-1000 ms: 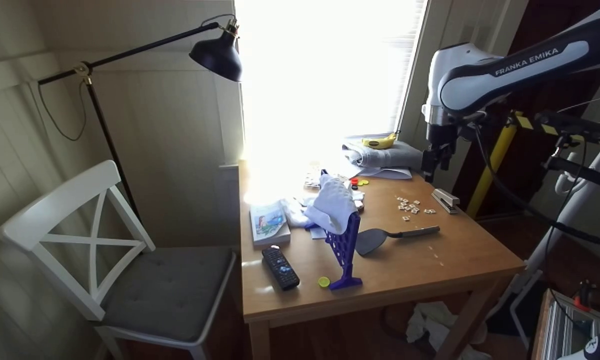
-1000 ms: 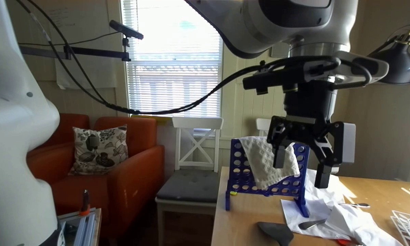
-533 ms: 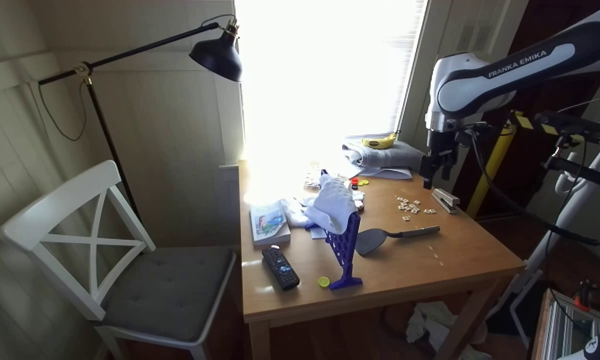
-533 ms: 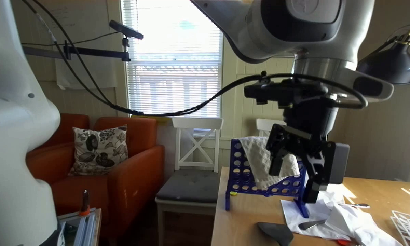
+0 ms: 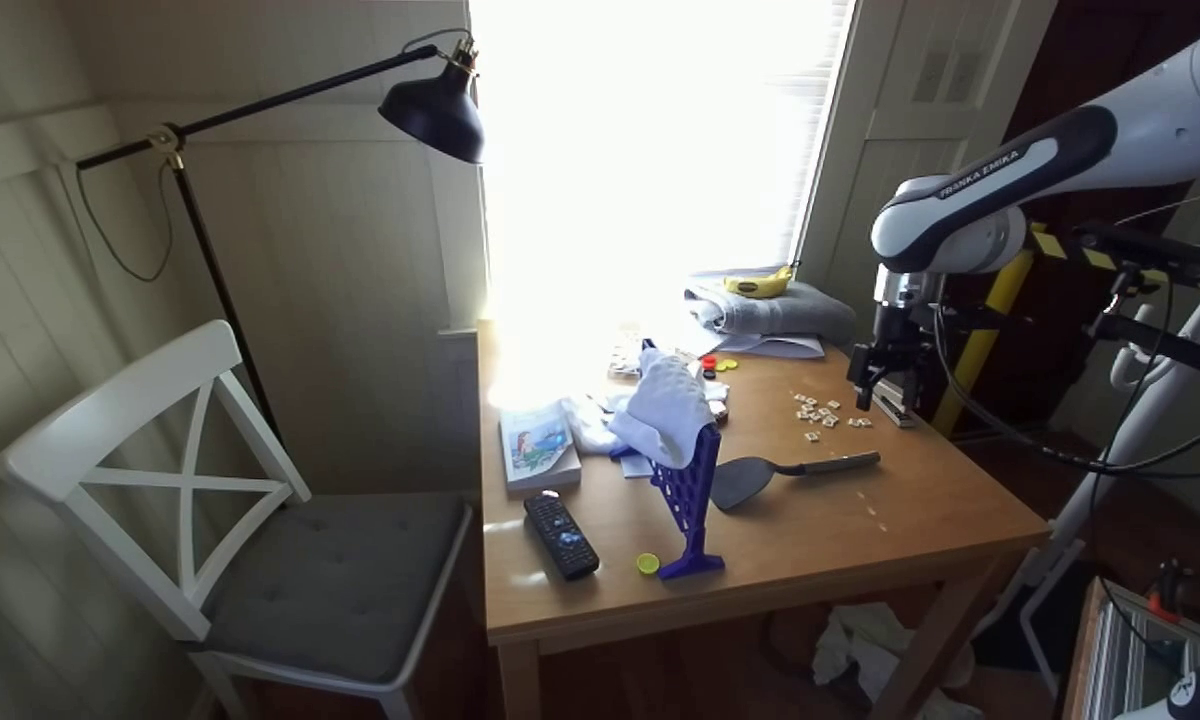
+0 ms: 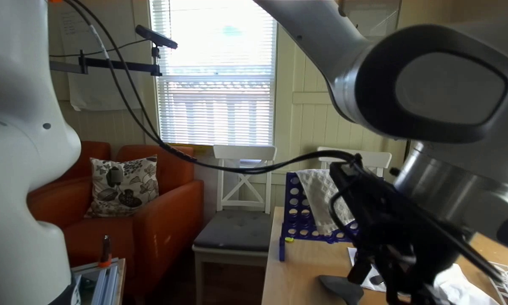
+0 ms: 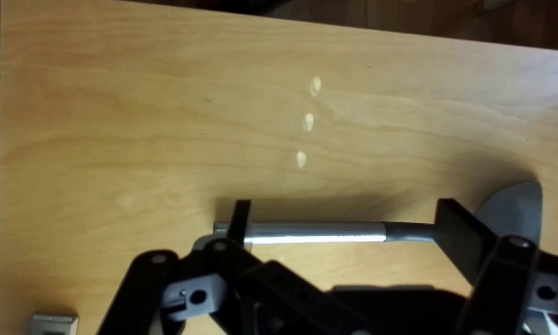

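Claw (image 7: 344, 218) has come lower, spread and empty. Below it, we judge, the spatula (image 7: 376, 231) is now nearer.

Hovers with claw (image 5: 888, 400) spread above the table (image 5: 820, 530), partly hiding a stapler (image 5: 894, 409), near scattered tiles (image 5: 831, 421) and a dark spatula (image 5: 810, 467).

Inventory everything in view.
Window: 1+, white, wall
Table: 1, brown, by window
Spatula: 1, grey, table
Stapler: 1, pale, table edge
Tiles: several, cream, near stapler
Rack: 1, blue, table
Cloth: 1, white, over rack
Disc: 1, yellow, at rack's foot
Remote: 1, black, table
Book: 1, pale, near remote
Towel: 1, grey, table
Banana: 1, yellow, on towel
Chairs: 2+, white, near table
Lamp: 1, black, near window
Armchair: 1+, orange, near chairs
Cushion: 1, patterned white, on armchair
Arm: 1, white-black, over table
Gripper: 1, black, above table
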Action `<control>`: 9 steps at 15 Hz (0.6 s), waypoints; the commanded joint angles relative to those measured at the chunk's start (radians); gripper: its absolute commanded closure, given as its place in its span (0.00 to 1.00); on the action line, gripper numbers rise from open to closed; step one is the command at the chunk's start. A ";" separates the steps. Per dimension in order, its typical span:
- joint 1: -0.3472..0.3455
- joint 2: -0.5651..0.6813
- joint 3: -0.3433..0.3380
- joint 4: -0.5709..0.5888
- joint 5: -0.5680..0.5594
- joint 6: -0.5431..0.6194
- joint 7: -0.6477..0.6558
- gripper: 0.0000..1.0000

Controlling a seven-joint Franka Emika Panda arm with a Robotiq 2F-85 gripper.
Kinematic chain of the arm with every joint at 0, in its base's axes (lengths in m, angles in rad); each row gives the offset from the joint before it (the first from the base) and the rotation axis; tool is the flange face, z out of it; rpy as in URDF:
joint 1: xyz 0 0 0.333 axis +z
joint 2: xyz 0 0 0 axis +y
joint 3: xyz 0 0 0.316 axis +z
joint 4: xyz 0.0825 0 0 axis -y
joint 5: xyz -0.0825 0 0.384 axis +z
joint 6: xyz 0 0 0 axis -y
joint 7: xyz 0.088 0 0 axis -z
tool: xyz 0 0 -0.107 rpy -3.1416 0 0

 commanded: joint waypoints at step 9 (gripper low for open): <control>-0.035 0.109 0.013 -0.006 0.055 0.188 0.020 0.00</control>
